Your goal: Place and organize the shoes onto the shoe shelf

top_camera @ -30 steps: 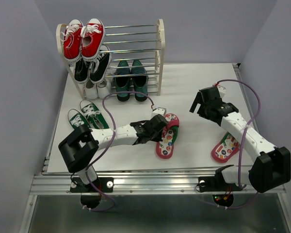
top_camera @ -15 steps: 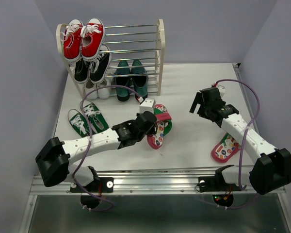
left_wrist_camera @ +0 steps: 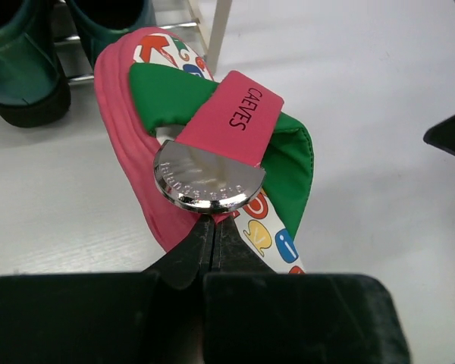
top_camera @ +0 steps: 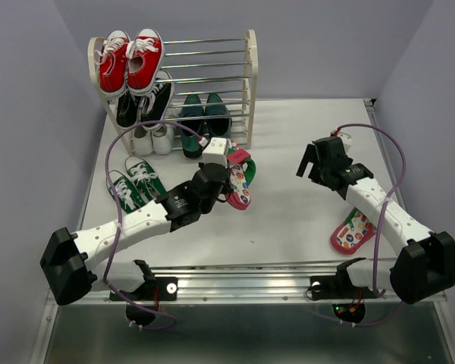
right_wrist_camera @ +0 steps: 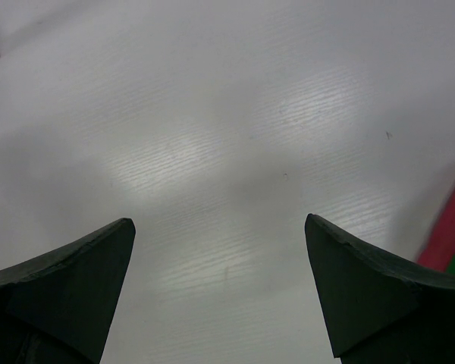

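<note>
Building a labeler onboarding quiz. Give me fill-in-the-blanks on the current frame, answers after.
1. The flip-flop in the left gripper has a pink strap reading ____.
2. The right gripper is ____ and holds nothing.
3. The other flip-flop lies on the ____ beside the right arm.
4. The red sneakers sit on the ____ tier of the shoe shelf.

Answers: CAEVES; open; table; top.
</note>
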